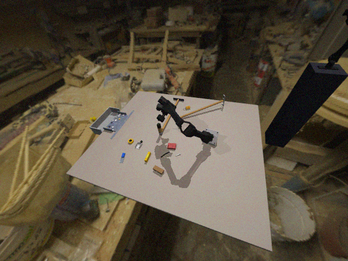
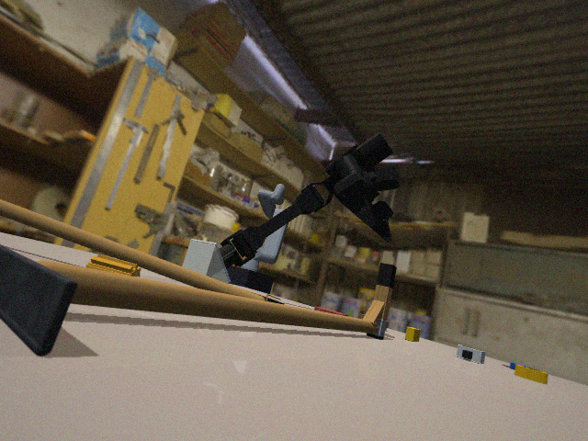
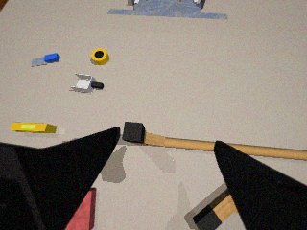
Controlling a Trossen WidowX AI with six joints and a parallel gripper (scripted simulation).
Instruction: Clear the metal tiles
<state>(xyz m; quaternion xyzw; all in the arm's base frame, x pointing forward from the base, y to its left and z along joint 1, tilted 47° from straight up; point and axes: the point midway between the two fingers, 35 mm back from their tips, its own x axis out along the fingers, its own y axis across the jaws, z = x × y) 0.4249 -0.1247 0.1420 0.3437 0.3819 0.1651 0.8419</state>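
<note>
Tool: long scraper (image 1: pixel 166 122) (image 2: pixel 213 301) (image 3: pixel 187 144) lying on the table (image 1: pixel 224 179) (image 2: pixel 285 389) (image 3: pixel 216 72), blade (image 1: pixel 178 99) (image 2: pixel 39 303) on the far side, upright grip (image 1: pixel 159 128) (image 2: pixel 387 275) (image 3: pixel 133 131) at the nearer end. The raised grip presumably gives the fingers something to take from above.

Gripper (image 1: pixel 161 113) (image 2: pixel 387 222) (image 3: pixel 166 138): spread almost to full width, nothing held, above the table. Likely kept wide to straddle the grip; step judged to be the approach.

Work: tiles (image 1: pixel 119 118) remain on the steel bench plate (image 1: pixel 123 122) (image 3: pixel 168 9), left; catch box (image 1: pixel 97 130) adjoins its outer end, probably so an outward push drops them in. Sweep not yet done.

Risk: second long-handled tool (image 1: pixel 202 109) (image 2: pixel 118 249) (image 3: pixel 208 218) has its grip close by; a misaligned descent could knock it. Lining up over the scraper's grip comes first.
</note>
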